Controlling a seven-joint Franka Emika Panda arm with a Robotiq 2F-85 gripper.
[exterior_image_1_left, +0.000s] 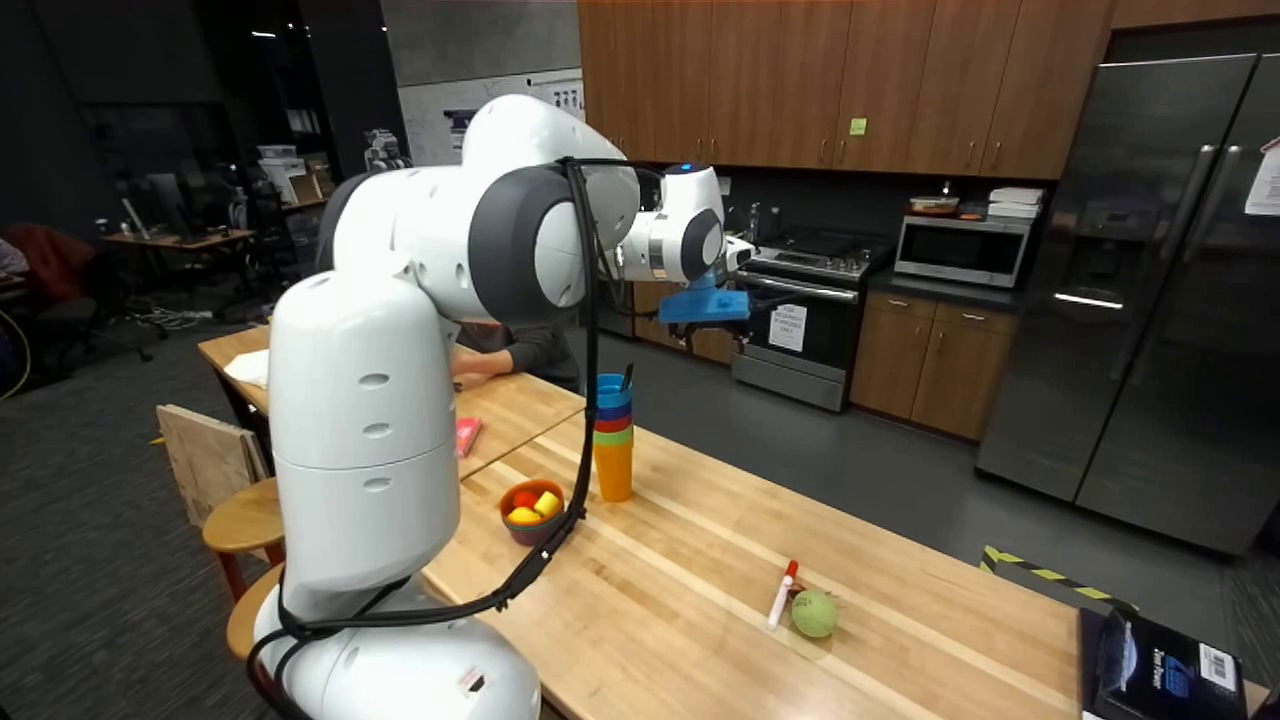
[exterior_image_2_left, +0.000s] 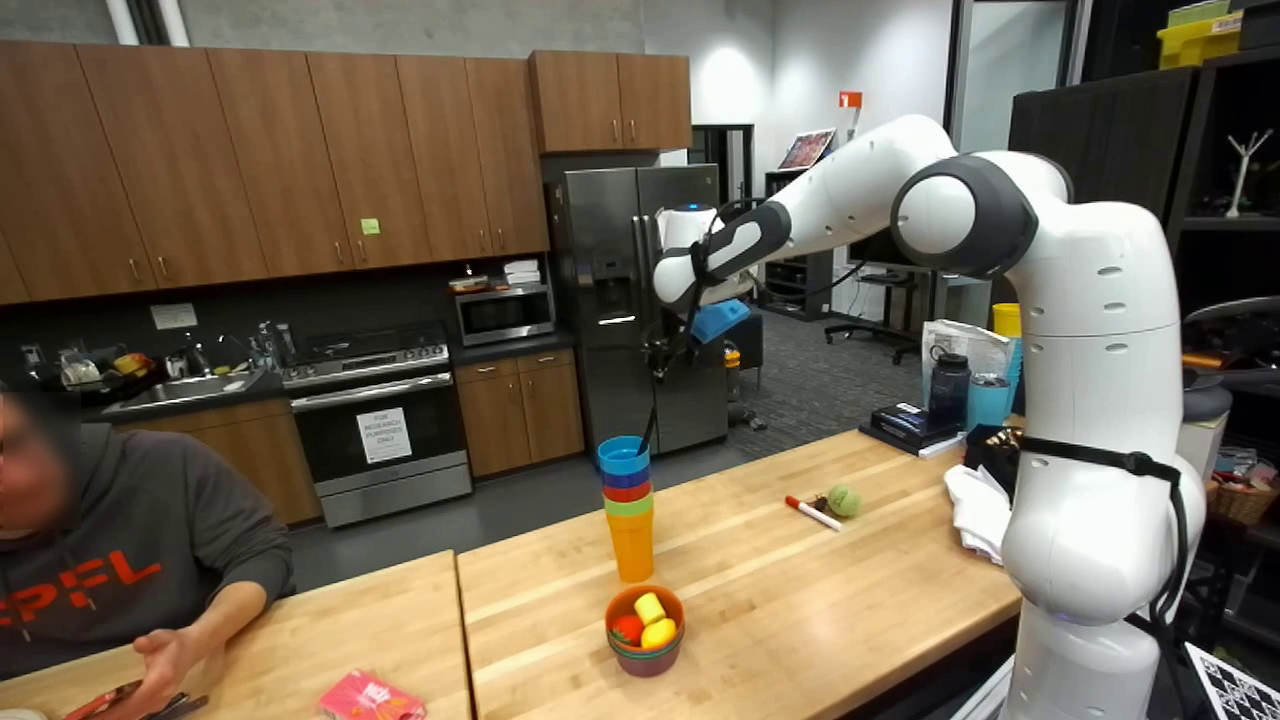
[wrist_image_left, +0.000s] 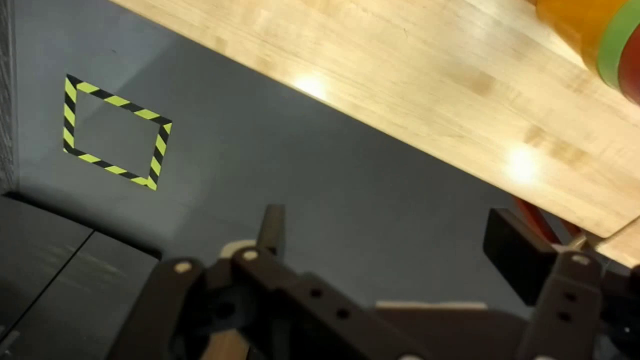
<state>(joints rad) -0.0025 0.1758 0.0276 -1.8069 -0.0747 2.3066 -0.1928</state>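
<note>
My gripper (wrist_image_left: 392, 237) is open with nothing between its fingers. In the wrist view, grey floor shows between them. In both exterior views the gripper (exterior_image_1_left: 712, 338) (exterior_image_2_left: 657, 362) hangs high, well above table height. A stack of coloured cups (exterior_image_1_left: 614, 470) (exterior_image_2_left: 632, 545) stands upright on the table, orange at the bottom and blue on top, with a dark stick-like thing (exterior_image_2_left: 648, 432) in it. The stack's side (wrist_image_left: 575, 25) shows at the wrist view's top right. A bowl (exterior_image_2_left: 645, 662) holds red and yellow pieces. A red-capped white marker (exterior_image_1_left: 782, 597) lies by a green ball (exterior_image_1_left: 814, 613).
The wooden table (exterior_image_1_left: 660, 600) has its long edge (wrist_image_left: 350, 112) in the wrist view. A person (exterior_image_2_left: 150, 540) sits at the adjoining table near a pink packet (exterior_image_2_left: 370, 697). A black box (exterior_image_2_left: 905, 428), a dark bottle (exterior_image_2_left: 948, 390) and a white cloth (exterior_image_2_left: 980, 510) are near the arm's base.
</note>
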